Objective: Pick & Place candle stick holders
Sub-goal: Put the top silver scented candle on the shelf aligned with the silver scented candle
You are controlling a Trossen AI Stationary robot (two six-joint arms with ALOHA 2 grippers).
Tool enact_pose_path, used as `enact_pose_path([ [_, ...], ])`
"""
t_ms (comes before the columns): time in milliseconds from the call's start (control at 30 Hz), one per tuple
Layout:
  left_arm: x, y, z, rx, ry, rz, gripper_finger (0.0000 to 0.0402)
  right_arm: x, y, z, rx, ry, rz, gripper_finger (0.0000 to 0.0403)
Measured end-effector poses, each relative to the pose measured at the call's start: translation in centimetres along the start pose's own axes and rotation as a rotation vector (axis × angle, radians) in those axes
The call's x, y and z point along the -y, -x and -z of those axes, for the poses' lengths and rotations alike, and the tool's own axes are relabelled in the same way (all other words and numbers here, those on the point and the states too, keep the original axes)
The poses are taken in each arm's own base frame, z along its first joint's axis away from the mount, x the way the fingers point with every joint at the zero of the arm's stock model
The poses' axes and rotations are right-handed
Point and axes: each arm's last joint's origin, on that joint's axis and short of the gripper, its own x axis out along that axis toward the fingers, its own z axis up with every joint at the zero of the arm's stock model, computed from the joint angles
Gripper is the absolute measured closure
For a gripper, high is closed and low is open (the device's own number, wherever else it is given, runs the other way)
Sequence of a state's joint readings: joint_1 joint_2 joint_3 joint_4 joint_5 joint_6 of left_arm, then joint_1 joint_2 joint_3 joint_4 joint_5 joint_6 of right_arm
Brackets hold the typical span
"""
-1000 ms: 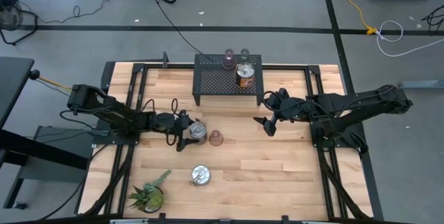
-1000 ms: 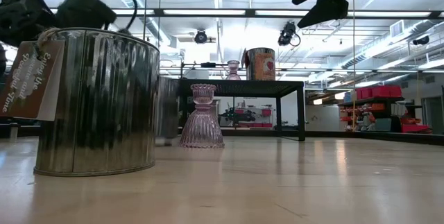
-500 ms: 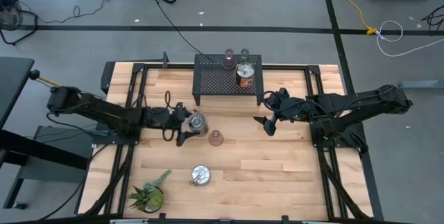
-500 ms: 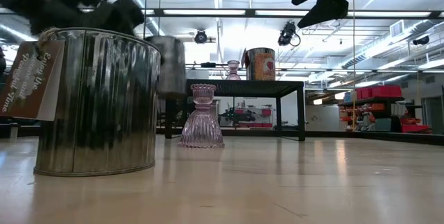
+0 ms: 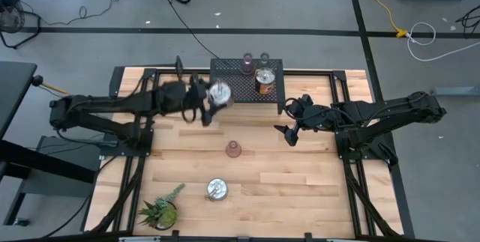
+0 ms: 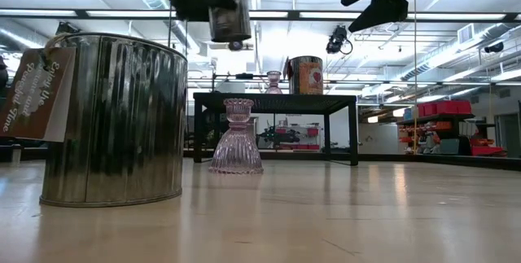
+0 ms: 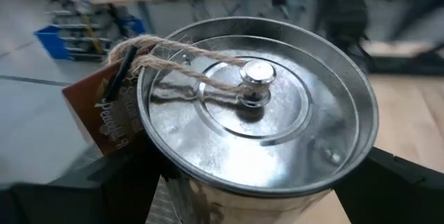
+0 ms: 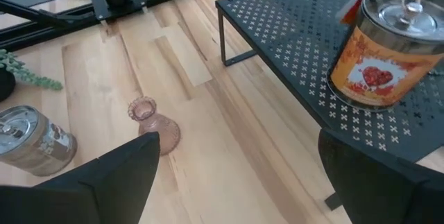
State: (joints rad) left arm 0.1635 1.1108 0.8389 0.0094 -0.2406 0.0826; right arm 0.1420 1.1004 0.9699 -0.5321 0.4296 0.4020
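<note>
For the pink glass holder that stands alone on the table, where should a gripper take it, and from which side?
Probably at the narrow neck, coming straight down from above. The pink glass holder stands upright with a flared ribbed base and a small cup on top, so the waist between them suits the fingers best. Nothing stands close beside it.

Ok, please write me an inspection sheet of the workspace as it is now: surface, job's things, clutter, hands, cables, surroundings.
Surface: wooden table, black mesh rack at its far edge.
Job's things: silvery tin carried above the rack's left end; coppery tin and two small cups on the rack; pink cup and second silvery tin on the table.
Clutter: potted plant at the near left corner.
Hands: left hand holding the silvery tin; right hand open, raised beside the rack.
Cables: black and yellow ones on the floor.
Surroundings: grey floor; no person seen.
</note>
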Motion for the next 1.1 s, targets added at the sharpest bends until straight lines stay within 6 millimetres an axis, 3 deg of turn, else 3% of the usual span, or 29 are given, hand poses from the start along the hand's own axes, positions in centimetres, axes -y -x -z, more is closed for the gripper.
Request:
enact_pose_path([
  [167,-3.2,-2.4,0.8,0.013,0.114,0.027,0.0042,-0.1,0.0,-0.2,0.020,0.023,-0.010,0.0014],
  [367,-4.9,-5.8,3.0,-0.038,0.148,-0.030,0.0042,-0.1,0.0,-0.3,0.027,0.063,-0.010,0.0014],
  [600,-5.0,-9.0,4.4,-0.036,0.182,-0.028,0.0042,-0.1,0.0,-0.3,0.027,0.084,-0.010,0.0014],
  [900,-4.9,-12.5,2.8,-0.149,0.142,-0.083,0.0042,-0.1,0.0,-0.3,0.026,0.093,-0.010,0.0014],
  [1100,-4.8,-13.2,2.2,-0.178,0.137,-0.087,0.0042,-0.1,0.0,-0.3,0.026,0.102,-0.010,0.0014],
])
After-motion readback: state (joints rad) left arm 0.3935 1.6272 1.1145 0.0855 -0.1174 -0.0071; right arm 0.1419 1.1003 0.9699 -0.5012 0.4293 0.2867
